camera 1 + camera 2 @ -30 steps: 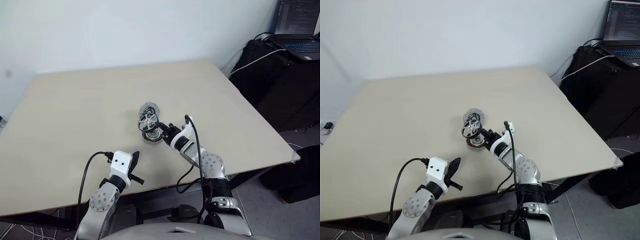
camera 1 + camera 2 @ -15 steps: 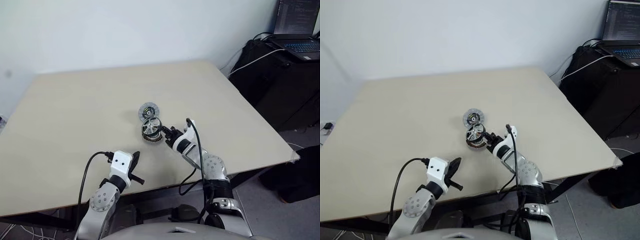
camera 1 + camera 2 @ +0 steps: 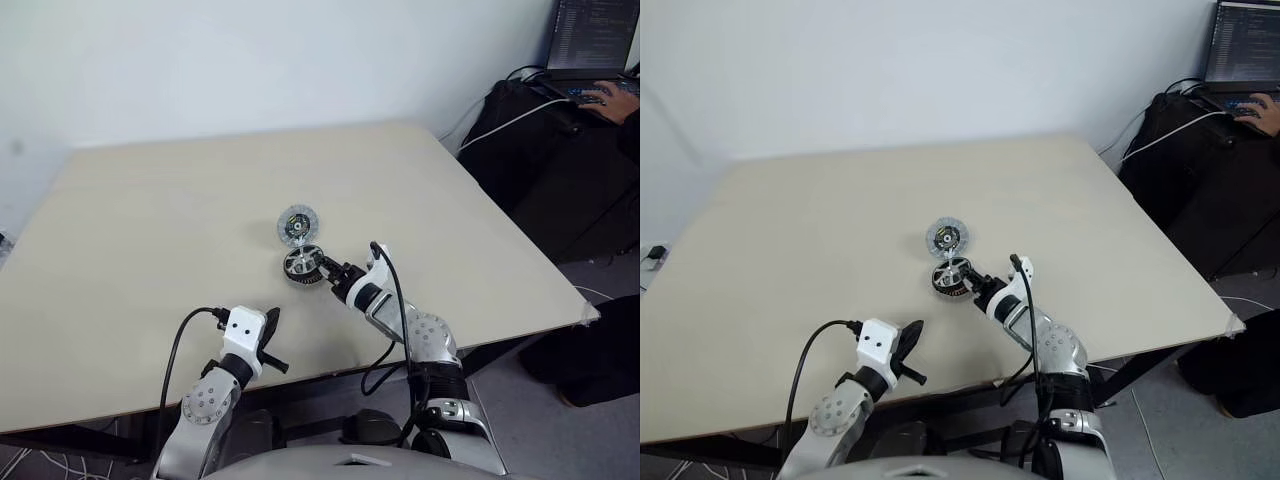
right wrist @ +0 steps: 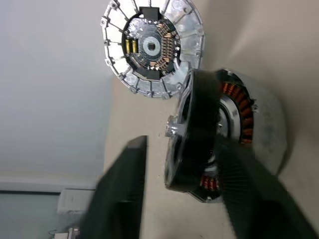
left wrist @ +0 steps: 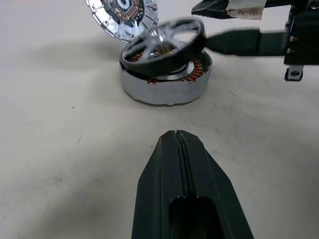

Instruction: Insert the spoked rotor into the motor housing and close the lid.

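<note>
Spoked rotor [image 5: 164, 45]: tilted atop the motor housing [image 5: 167, 82], one edge raised, mid-tabletop [image 3: 150, 220].
Lid [image 3: 296, 224]: on edge just beyond housing, dark-centred face toward robot.
Right end effector [image 3: 327, 272]: fingers parted either side of rotor's rim, grip released.
Left end effector [image 5: 185, 199]: fingers pressed together, empty, near tabletop's front edge.

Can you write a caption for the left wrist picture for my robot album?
Shut black left gripper faces a black-rimmed, silver-spoked rotor sitting tilted on the copper-wound silver motor housing.
</note>
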Robot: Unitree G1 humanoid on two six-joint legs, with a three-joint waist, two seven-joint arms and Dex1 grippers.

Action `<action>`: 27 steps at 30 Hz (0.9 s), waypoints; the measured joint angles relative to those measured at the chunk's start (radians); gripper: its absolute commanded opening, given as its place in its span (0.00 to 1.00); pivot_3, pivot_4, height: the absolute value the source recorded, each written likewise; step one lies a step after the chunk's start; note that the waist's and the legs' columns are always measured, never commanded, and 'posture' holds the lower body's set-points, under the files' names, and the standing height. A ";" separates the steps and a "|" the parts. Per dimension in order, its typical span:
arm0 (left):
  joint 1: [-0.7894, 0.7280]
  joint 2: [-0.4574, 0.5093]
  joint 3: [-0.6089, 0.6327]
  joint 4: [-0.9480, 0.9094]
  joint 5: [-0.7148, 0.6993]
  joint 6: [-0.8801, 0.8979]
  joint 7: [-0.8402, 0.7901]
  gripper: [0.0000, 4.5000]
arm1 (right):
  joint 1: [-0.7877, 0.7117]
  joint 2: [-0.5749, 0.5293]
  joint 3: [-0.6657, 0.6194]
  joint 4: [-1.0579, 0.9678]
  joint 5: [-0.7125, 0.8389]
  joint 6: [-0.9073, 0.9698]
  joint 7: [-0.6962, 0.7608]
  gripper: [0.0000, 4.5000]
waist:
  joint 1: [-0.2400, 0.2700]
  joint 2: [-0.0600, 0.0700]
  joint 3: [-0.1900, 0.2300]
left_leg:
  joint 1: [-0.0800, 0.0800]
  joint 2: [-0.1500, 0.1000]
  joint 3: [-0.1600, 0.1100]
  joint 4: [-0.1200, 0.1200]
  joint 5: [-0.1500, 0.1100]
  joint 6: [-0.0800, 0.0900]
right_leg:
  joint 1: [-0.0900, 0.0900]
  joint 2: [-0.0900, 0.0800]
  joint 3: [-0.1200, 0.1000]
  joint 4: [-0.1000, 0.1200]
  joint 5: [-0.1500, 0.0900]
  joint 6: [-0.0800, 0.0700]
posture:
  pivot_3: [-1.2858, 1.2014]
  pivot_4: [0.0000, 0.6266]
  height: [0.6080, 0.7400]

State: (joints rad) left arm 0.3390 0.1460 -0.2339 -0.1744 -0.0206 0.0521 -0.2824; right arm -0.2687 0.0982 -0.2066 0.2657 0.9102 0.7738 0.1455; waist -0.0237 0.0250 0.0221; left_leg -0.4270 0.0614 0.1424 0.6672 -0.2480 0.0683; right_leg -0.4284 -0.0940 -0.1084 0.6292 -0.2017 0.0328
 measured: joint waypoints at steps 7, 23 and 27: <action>-0.004 -0.004 0.006 0.056 0.000 -0.038 -0.003 0.00 | 0.047 -0.018 0.031 -0.117 -0.050 -0.018 0.002 0.89 | 0.002 0.000 -0.001 | 0.000 0.000 0.000 0.000 0.000 0.000 | 0.000 0.000 0.000 0.000 0.000 0.000 | 0.52 0.00 1.00; -0.023 -0.006 0.008 0.107 0.000 -0.088 -0.016 0.00 | 0.081 -0.212 0.426 -0.250 -0.638 -0.353 0.046 0.24 | -0.003 -0.002 -0.004 | 0.000 0.000 0.001 0.000 0.000 0.000 | 0.000 0.000 0.000 0.000 0.000 0.000 | 0.52 0.00 1.00; -0.025 -0.007 0.007 0.110 0.000 -0.088 -0.018 0.00 | 0.004 -0.201 0.495 -0.124 -0.750 -0.400 0.061 0.01 | -0.006 -0.003 -0.004 | 0.002 0.000 0.001 0.001 0.001 -0.001 | 0.000 0.000 0.000 0.002 0.000 0.000 | 0.52 0.00 1.00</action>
State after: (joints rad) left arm 0.3135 0.1393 -0.2271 -0.0648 -0.0202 -0.0362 -0.3003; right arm -0.2647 -0.1024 0.2887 0.1421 0.1597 0.3741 0.2070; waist -0.0296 0.0225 0.0177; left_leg -0.4253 0.0619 0.1431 0.6682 -0.2472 0.0675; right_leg -0.4281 -0.0936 -0.1083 0.6313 -0.2017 0.0326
